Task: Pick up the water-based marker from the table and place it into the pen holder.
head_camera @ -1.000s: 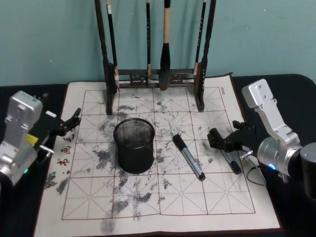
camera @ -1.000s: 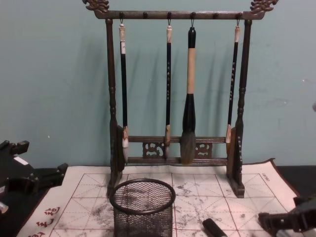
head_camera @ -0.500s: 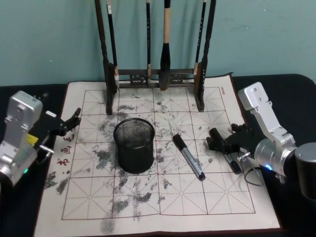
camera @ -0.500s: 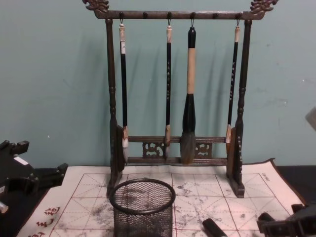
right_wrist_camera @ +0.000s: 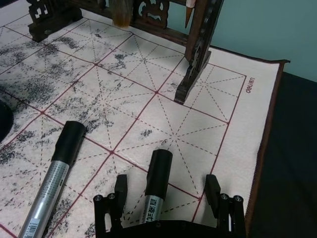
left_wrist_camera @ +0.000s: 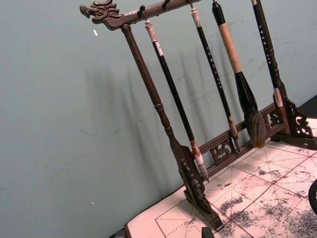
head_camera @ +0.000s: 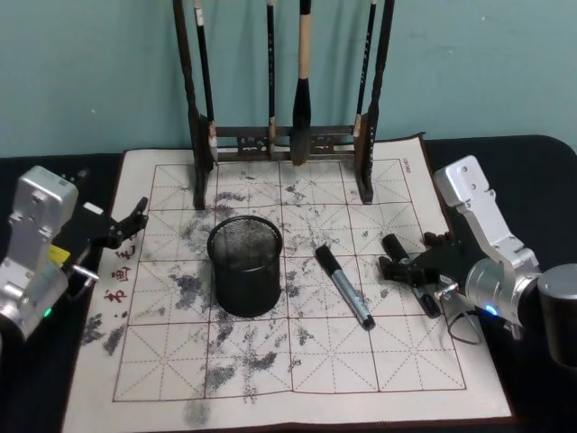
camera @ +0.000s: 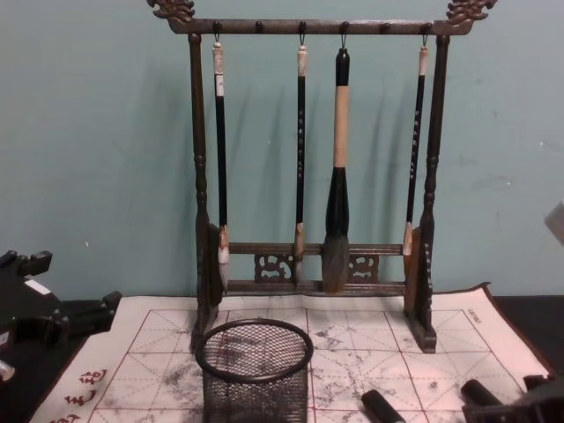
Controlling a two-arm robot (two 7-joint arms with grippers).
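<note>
Water-based marker (right_wrist_camera: 158, 171) lies flat on the R side of the table (head_camera: 297, 361), black cap pointing twd the brush rack (head_camera: 279, 137). R tool (right_wrist_camera: 166, 183) sits low over the barrel w/ fingers spread wide, one each side of the marker. It's not closed on it and has nothing gripped. Second marker (head_camera: 344, 289), silver w/ black cap, lies just to the L, btw the first and the pen holder (head_camera: 245, 290). Pen holder stands upright mid-table, in front of the rack. L tool (head_camera: 135, 218) hangs at the table's L side, well apart from both markers, fingers apart, holding nothing.
</note>
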